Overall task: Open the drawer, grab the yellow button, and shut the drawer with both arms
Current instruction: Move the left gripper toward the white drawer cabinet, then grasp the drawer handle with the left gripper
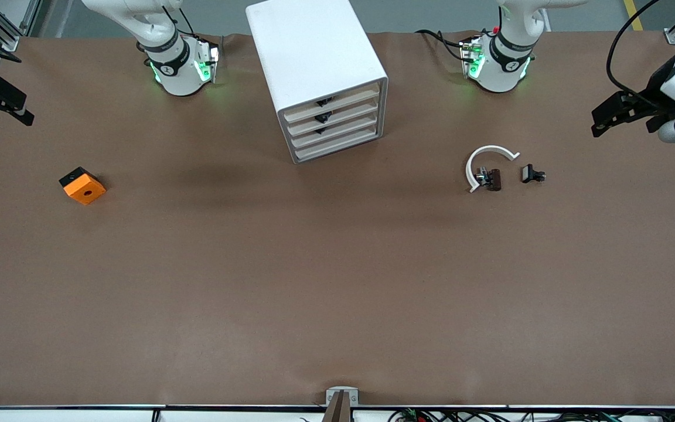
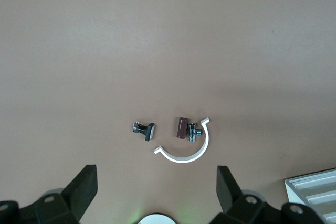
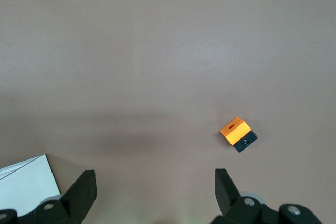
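Right now the left arm is moving and the right arm is waiting at the table's ends. The left gripper (image 2: 155, 192) is hanging wide open and empty above the left arm's end; the right gripper (image 3: 152, 195) is doing likewise at the right arm's end. All three drawers (image 1: 331, 105) are sitting shut in the white cabinet (image 1: 314, 53), near the bases. The button is not showing anywhere. An orange block (image 1: 82, 186), a white curved piece (image 1: 487, 155) and black clip parts (image 1: 532, 174) are lying well apart, leaving broad bare table (image 1: 337, 281) nearer the camera.
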{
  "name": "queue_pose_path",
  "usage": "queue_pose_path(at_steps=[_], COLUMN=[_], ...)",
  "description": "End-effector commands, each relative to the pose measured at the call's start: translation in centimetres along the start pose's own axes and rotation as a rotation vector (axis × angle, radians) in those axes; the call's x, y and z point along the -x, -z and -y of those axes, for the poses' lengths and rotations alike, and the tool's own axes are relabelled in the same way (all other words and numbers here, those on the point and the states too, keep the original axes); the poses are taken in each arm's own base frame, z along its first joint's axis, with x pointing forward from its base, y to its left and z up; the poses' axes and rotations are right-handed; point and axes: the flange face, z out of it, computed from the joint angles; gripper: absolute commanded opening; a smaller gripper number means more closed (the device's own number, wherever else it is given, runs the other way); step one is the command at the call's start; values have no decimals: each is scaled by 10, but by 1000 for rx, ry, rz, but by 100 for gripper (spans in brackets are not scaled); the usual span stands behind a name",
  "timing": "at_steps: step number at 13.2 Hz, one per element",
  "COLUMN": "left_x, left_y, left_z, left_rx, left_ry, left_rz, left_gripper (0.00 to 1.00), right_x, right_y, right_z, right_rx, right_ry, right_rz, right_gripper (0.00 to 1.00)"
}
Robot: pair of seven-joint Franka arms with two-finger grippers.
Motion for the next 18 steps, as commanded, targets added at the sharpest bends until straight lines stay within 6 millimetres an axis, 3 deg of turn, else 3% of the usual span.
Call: queue_pose_path(at_steps=[1,4,6,11,14,18], left_x=[-18,-32,-38,-31,-18,-20], left_y=[-25,-78,-124,-212,-254,-288], left_z=[-12,-41,-67,-171,-230,-278], left_rx=[18,4,9,-68,-114,-193], left_ry=[10,121,281,585,726,1299], left_rz=[55,111,143,281,373,578], left_gripper=[100,100,100,100,100,100], right_x=[7,7,7,8,6,5], right_y=[5,8,8,8,10,11], right_z=[1,2,2,1,2,-1], right_rx=[4,4,4,6,6,4], right_ry=[7,9,9,9,9,3], right_rz=[-15,-23,-21,-18,-10,-11], right_gripper=[100,100,100,100,100,100])
